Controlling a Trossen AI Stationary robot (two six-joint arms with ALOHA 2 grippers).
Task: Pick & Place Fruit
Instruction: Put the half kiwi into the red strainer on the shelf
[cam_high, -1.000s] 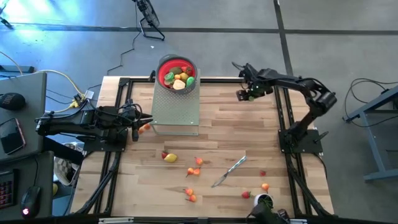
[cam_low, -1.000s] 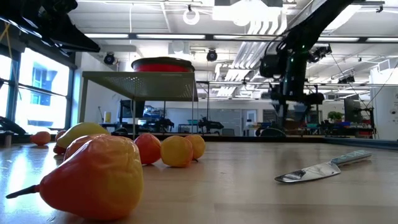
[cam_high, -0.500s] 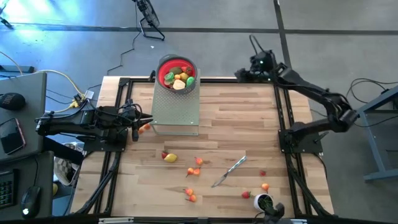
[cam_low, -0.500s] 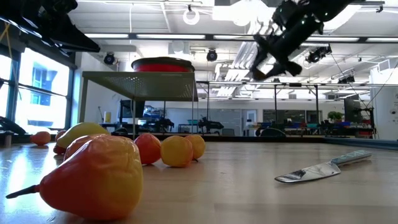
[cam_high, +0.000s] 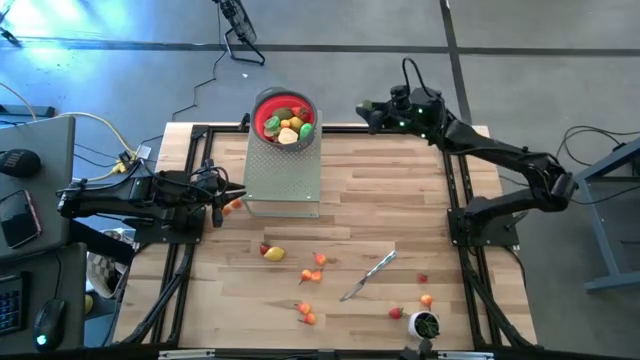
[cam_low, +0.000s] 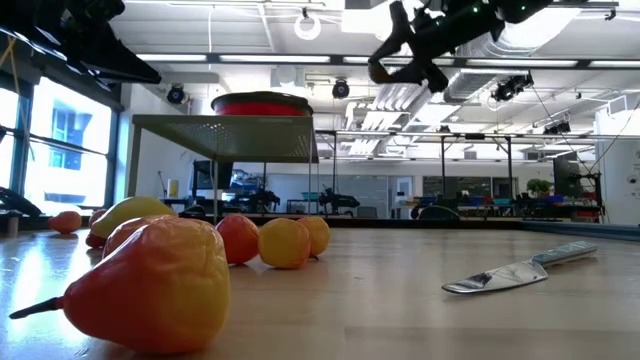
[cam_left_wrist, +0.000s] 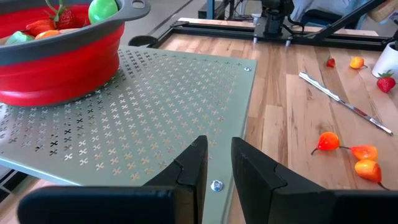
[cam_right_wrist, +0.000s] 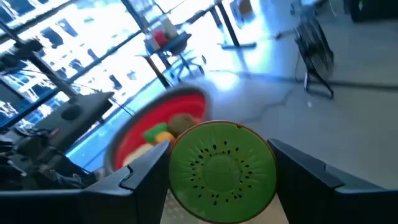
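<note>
A red bowl (cam_high: 285, 115) with several fruit pieces stands on a perforated metal stand (cam_high: 283, 175) at the table's far side. More small fruit (cam_high: 274, 254) lies scattered on the wood near the front. My right gripper (cam_high: 368, 110) hangs high over the far edge, to the right of the bowl, shut on a green kiwi half (cam_right_wrist: 221, 171). My left gripper (cam_high: 222, 195) waits at the stand's left side, its fingers (cam_left_wrist: 193, 165) a narrow gap apart with nothing between them. My right gripper pinches the kiwi half by its rim (cam_right_wrist: 177, 171), one finger (cam_right_wrist: 140, 174) on each side. The green cut face looks back at the wrist camera. The fingers lie about level and point toward the bowl. The kiwi hangs clear of table and bowl.
A silver knife (cam_high: 368, 275) lies on the wood right of centre. A small white cup (cam_high: 424, 323) stands at the front right edge. An orange fruit (cam_high: 232, 206) lies beside the stand, close to my left gripper. Bare wood lies between the stand and the right arm's base.
My right gripper has risen from just above the table with the kiwi half and tipped from pointing down to about level. It went toward the far edge, then left toward the red bowl. The left arm kept still.
</note>
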